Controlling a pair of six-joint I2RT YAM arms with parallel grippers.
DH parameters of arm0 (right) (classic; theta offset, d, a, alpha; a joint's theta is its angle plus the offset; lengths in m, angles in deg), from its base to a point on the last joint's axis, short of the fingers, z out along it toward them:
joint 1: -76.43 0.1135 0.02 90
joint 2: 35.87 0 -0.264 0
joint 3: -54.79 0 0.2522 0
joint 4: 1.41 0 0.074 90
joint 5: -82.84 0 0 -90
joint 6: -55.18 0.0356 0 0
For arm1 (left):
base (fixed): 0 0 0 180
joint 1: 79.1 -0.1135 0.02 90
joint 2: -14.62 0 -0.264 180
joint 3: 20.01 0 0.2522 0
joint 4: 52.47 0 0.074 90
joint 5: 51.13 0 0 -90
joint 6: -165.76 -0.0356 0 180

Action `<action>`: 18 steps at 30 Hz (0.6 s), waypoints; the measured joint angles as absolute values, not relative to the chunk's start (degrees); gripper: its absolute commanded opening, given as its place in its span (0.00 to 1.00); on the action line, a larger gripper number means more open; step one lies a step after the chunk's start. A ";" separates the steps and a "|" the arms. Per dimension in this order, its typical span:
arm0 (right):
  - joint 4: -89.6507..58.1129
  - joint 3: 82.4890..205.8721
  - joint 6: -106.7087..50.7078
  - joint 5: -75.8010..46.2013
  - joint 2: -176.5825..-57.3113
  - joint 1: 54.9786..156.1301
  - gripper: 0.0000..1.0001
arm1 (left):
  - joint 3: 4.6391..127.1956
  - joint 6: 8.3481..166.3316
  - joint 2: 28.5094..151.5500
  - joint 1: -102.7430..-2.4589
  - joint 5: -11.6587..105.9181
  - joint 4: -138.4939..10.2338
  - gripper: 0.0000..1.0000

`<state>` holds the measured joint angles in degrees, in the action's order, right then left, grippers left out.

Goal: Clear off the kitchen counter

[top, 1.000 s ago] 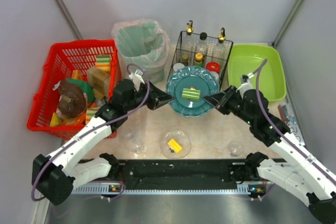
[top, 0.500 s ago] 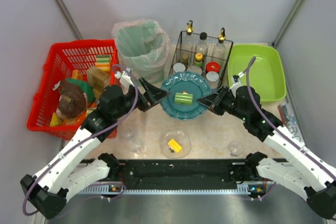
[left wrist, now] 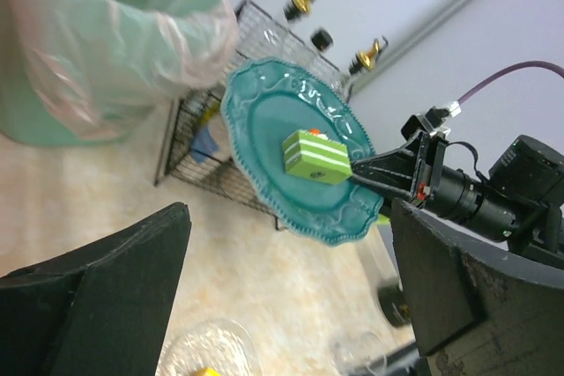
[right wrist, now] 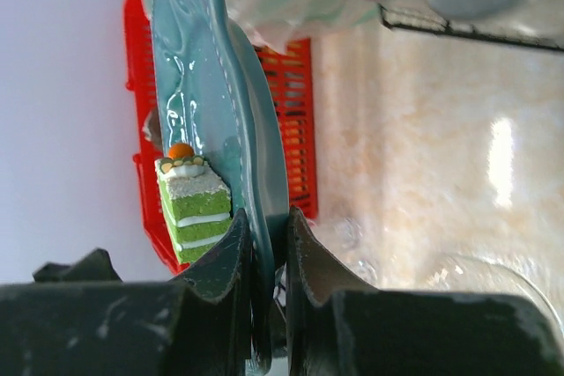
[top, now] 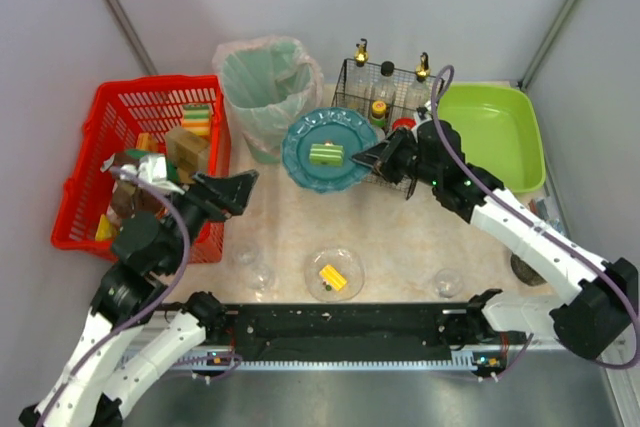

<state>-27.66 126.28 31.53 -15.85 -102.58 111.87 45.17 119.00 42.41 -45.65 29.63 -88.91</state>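
Observation:
A teal plate (top: 345, 175) carrying a green layered cake slice (top: 325, 155) hangs above the kitchen counter (top: 400, 237), between the bin and the wire rack. My right gripper (top: 372, 159) is shut on the plate's right rim. In the right wrist view the jaws pinch the rim of the plate (right wrist: 189, 94), with the cake slice (right wrist: 194, 209) just left of my right gripper (right wrist: 262, 222). My left gripper (top: 240, 195) stands open and holds nothing, beside the red basket and apart from the plate. From the left wrist view my left gripper (left wrist: 289, 217) faces the plate (left wrist: 264, 121) across a gap.
A bin with a green liner (top: 262, 87) stands at the back. A red basket (top: 100, 127) of items is on the left. A wire rack of bottles (top: 390, 97) and a green tub (top: 495, 132) are on the right. A glass bowl (top: 334, 274) and small glasses (top: 258, 272) sit near the black rail (top: 340, 332).
My left gripper opened, let go of the plate and drew back to the left. My right gripper carried the plate with the cake back and left, toward the bin.

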 measured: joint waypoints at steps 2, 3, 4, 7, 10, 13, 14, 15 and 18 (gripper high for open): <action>-26.81 130.17 31.23 -15.89 -105.88 111.87 0.00 | 45.19 116.29 39.25 -45.65 26.88 -89.57 0.98; -26.29 132.40 31.18 -15.98 -107.66 111.87 0.00 | 45.19 114.81 37.69 -45.65 25.37 -90.05 0.98; -25.61 134.61 31.05 -16.09 -109.38 111.87 0.00 | 45.19 113.69 36.60 -45.65 24.08 -90.48 0.98; -24.21 141.49 30.77 -16.39 -114.41 111.87 0.00 | 45.19 110.98 34.50 -45.65 20.65 -91.86 0.98; -23.73 148.49 30.59 -16.55 -119.20 111.87 0.00 | 45.01 109.12 32.97 -45.65 17.92 -93.17 0.98; -23.77 156.01 30.29 -16.59 -124.46 111.87 0.00 | 44.27 108.18 31.95 -45.65 15.93 -94.11 0.98; -23.84 158.70 30.22 -16.59 -126.41 111.87 0.00 | 43.90 108.05 31.75 -45.65 15.41 -94.46 0.98; -24.01 161.30 30.18 -16.57 -128.20 111.87 0.00 | 43.44 107.92 31.62 -45.65 14.92 -94.77 0.98; -24.91 167.94 30.20 -16.24 -132.81 111.85 0.00 | 42.57 107.90 31.62 -45.65 14.29 -95.86 0.98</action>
